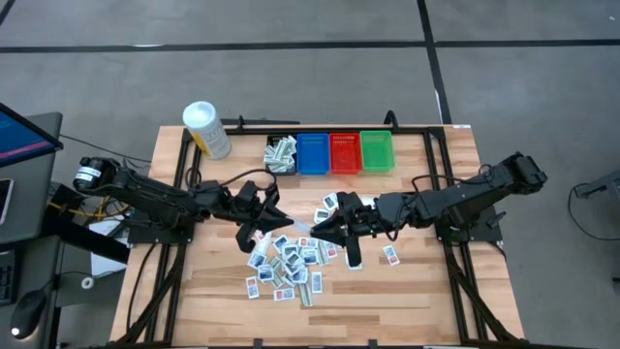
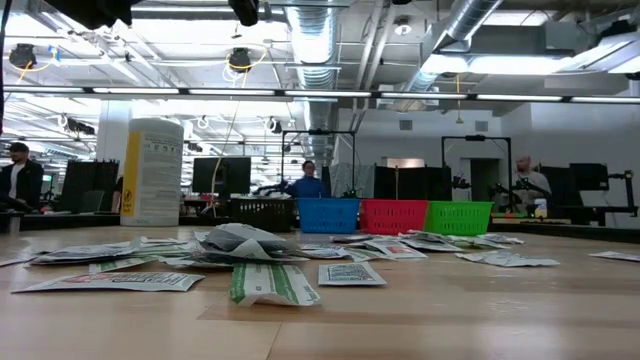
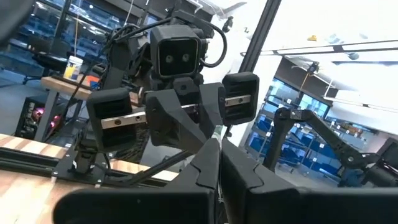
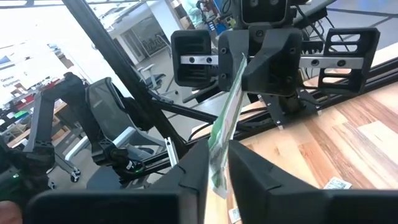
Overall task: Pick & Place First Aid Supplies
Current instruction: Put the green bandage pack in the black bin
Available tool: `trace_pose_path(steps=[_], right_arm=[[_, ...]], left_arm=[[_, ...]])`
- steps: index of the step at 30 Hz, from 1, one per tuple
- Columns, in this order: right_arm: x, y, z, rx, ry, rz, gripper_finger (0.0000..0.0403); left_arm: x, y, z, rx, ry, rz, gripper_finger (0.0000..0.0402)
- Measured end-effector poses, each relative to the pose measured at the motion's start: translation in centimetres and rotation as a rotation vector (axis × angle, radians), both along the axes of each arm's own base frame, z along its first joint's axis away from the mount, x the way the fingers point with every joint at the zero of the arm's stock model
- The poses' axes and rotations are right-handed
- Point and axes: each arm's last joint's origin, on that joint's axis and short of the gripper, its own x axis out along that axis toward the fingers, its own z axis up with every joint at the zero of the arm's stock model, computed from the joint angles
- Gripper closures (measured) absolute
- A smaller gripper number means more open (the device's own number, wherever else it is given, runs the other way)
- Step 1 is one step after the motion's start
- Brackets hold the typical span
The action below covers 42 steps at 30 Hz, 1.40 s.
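Both arms meet above the middle of the table. A green-and-white packet (image 4: 225, 118) of the first aid supplies spans the gap between them. My left gripper (image 1: 289, 224) is shut on its far end. My right gripper (image 4: 217, 177) has its fingers slightly apart, with the packet's near end between them. Under the grippers a heap of loose packets (image 1: 286, 264) lies flat on the wooden table (image 1: 407, 291); the same heap of packets (image 2: 270, 280) shows in the low view. My left gripper pinches the packet's end (image 4: 238, 70) between its two fingers, coming level from the table's left. The packet is lifted clear of the table and stretches edge-up toward my right gripper. My right gripper has the packet's other end (image 4: 216, 163) between its fingers; whether they touch it I cannot tell.
At the far edge stand a black bin (image 1: 281, 155) holding packets, a blue bin (image 1: 313, 153), a red bin (image 1: 345, 152) and a green bin (image 1: 377, 151). A white tub (image 1: 206, 129) stands at the far left. Single packets (image 1: 389, 255) lie to the right of the heap.
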Motion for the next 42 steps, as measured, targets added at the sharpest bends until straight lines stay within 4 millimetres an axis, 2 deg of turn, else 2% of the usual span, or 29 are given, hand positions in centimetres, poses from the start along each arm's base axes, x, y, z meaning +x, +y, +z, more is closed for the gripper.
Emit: trace_pose_path(steps=[12,19,27,42], right_arm=[[-0.2,0.3,-0.6,-0.021,0.057,-0.010,0.0232],[-0.2,0.0,-1.0,-0.053,0.092,-0.099,0.0210],[-0.2,-0.4,-0.8,-0.098,0.074,-0.247,0.0246],[-0.2,-1.3,-0.8,-0.153,0.074,-0.457,0.0379]], left_arm=[[0.0,0.1,-0.2,-0.007,0.036,0.032,0.0398],[-0.3,0.2,0.3,-0.032,0.021,0.033,0.0397],[-0.3,0.0,0.1,-0.034,0.033,0.009,0.0397],[-0.4,-0.3,0.0,-0.010,0.043,-0.034,0.0396]])
